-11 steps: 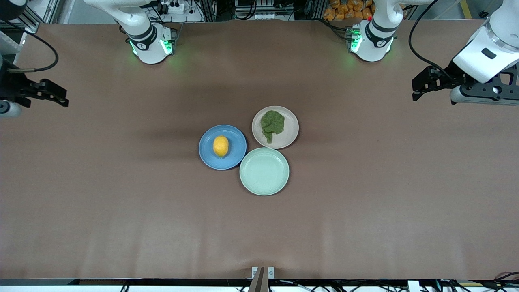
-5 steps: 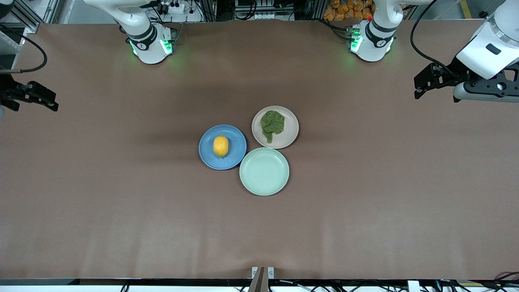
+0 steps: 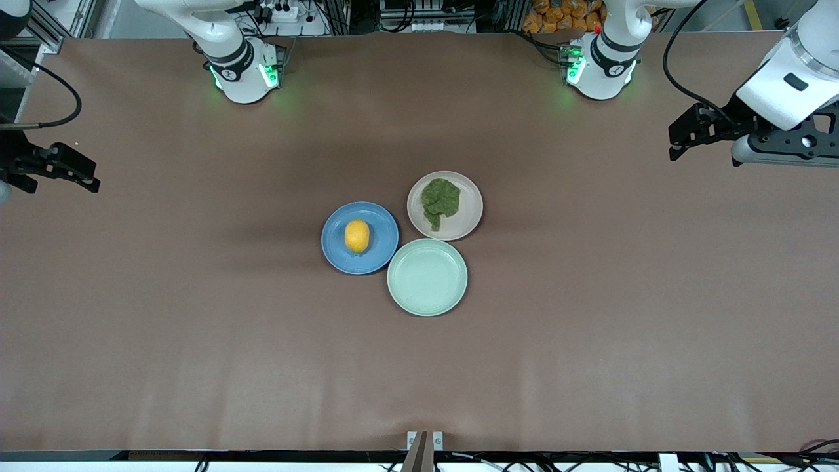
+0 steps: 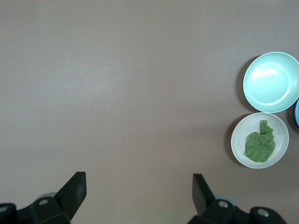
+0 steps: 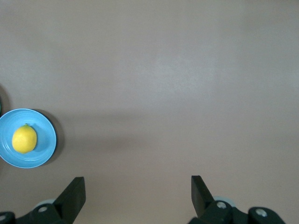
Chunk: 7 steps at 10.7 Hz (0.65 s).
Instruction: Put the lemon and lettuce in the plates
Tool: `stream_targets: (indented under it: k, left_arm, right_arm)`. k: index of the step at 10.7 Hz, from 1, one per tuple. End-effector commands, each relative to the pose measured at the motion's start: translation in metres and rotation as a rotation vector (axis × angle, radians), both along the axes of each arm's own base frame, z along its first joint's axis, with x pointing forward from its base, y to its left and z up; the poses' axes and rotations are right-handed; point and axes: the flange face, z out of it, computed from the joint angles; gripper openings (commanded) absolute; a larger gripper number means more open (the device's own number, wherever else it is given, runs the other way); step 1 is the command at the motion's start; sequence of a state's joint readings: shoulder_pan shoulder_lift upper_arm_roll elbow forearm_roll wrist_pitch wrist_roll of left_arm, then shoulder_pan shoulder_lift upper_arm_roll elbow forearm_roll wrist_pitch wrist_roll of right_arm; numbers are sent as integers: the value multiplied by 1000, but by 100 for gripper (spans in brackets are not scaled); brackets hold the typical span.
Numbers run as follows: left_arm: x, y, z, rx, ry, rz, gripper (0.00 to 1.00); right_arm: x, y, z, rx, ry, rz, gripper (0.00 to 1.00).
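The left gripper (image 3: pixel 675 139), black with two fingers, hangs over the bare brown counter (image 3: pixel 196 341) at the upper right of the front view, its white arm coming in from the frame's edge there. The left wrist view shows its fingers (image 4: pixel 74 189) spread wide with nothing between them. The right gripper (image 3: pixel 88 177) hangs over the counter at the upper left edge of the front view, likewise spread wide and empty, as its fingers (image 5: pixel 74 193) show in the right wrist view.

Three round shallow plates sit touching in a cluster at the centre of the frame. The small oval yellow-orange lemon (image 3: pixel 356 236) lies in the middle of the blue plate (image 3: pixel 334 259). The one wrinkly dull-green lettuce leaf (image 3: pixel 440 200) lies in the pale beige-pink plate (image 3: pixel 470 213), its narrow stem end pointing lower in the frame. The pale mint-green plate (image 3: pixel 427 276) sits lowest of the three, holding nothing.
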State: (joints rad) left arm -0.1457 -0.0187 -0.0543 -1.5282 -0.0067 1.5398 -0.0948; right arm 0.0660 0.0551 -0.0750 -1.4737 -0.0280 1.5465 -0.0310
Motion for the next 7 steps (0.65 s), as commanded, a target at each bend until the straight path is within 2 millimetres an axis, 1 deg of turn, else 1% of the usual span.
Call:
stream_targets:
  k: [1,4,7]
  left_arm:
    - [-1,2,3,6,6,-27,100]
    - [0,3,2,12,5,-26,100]
    - [0,-3,2,12,7,-35,100]
  right_arm:
    - [-1,1,6,29,28,5,100]
    - [-7,-1,5,44,68,-2,100]
    - [-7,-1,8,44,65,-2,100]
